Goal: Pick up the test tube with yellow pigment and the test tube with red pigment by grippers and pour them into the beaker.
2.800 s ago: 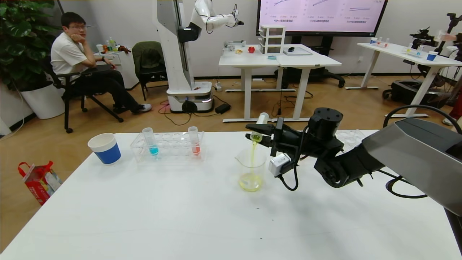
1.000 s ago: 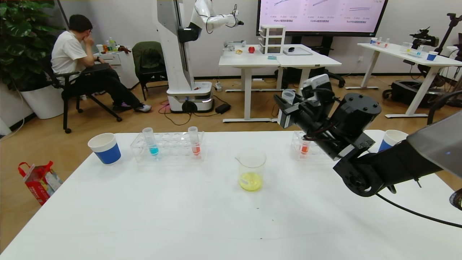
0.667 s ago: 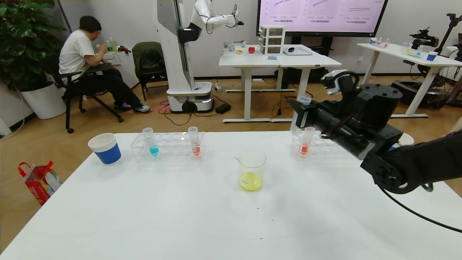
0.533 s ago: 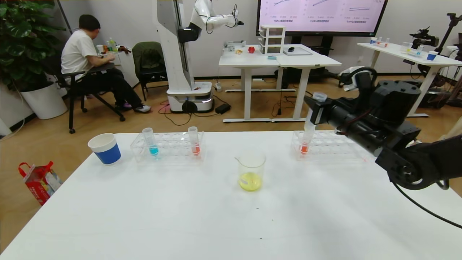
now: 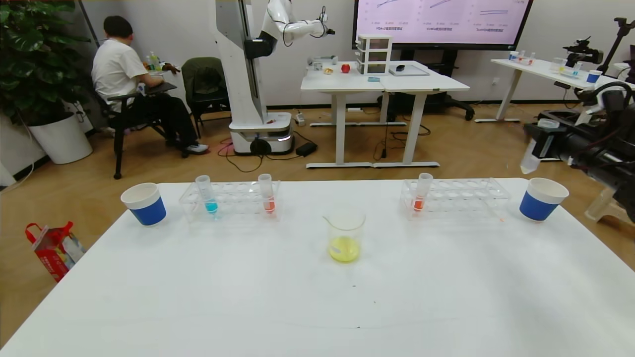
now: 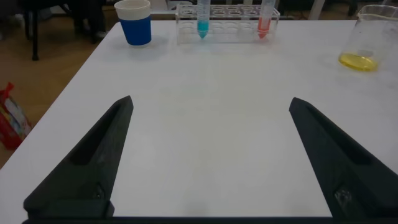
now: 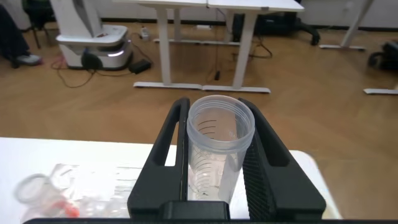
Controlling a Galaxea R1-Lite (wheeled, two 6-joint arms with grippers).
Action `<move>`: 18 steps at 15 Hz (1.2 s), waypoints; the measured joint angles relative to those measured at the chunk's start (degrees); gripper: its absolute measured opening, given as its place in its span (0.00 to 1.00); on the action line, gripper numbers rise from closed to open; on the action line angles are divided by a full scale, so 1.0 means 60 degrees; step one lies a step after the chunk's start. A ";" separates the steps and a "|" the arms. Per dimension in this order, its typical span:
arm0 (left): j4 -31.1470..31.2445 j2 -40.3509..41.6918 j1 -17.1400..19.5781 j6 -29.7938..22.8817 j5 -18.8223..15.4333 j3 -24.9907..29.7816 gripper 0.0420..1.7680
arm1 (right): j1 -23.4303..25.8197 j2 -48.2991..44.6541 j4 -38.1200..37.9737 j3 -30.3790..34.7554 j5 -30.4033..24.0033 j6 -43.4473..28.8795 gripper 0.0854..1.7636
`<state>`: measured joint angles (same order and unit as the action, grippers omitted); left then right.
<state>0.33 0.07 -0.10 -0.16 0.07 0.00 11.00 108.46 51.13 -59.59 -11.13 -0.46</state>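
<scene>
The beaker (image 5: pixel 346 233) stands mid-table with yellow liquid at its bottom; it also shows in the left wrist view (image 6: pixel 365 37). My right gripper (image 5: pixel 541 141) is at the far right, shut on the yellow-pigment test tube (image 5: pixel 532 151), which is now empty, held tilted above the right blue cup (image 5: pixel 542 199). The right wrist view shows that clear tube (image 7: pixel 221 134) between the fingers (image 7: pixel 168 143). One red-pigment tube (image 5: pixel 421 193) stands in the right rack (image 5: pixel 459 197), another (image 5: pixel 267 194) in the left rack (image 5: pixel 233 202). My left gripper (image 6: pixel 211 102) is open and empty, low over the table's near left.
A blue-liquid tube (image 5: pixel 208 195) stands in the left rack. A second blue cup (image 5: pixel 144 203) stands at the table's far left. Beyond the table are a seated person (image 5: pixel 124 84), another robot (image 5: pixel 248 74) and white desks (image 5: pixel 384 82).
My right arm finished pouring yellow liquid into the beaker, righted the emptied tube, and swung right past the right rack to above the right cup. The person turned away.
</scene>
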 joint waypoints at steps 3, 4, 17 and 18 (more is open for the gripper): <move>0.0000 0.0000 0.0000 0.0004 0.0000 0.0000 0.99 | 0.1156 0.0624 -0.0161 -0.0801 -0.0146 0.0315 0.25; 0.0000 0.0000 0.0000 0.0000 0.0000 0.0000 0.99 | 0.1392 0.0851 -0.0161 -0.1030 -0.0150 0.0343 0.25; 0.0000 0.0000 0.0000 0.0000 0.0000 0.0000 0.99 | 0.1906 0.3224 0.1493 -0.1085 -0.0073 0.0599 0.25; 0.0004 0.0000 0.0000 0.0000 0.0000 0.0000 0.99 | 0.1914 0.3298 0.1497 -0.1071 -0.0077 0.0599 0.25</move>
<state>0.35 0.07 -0.10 -0.16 0.07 0.00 22.48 128.25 60.11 -66.01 -11.59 3.13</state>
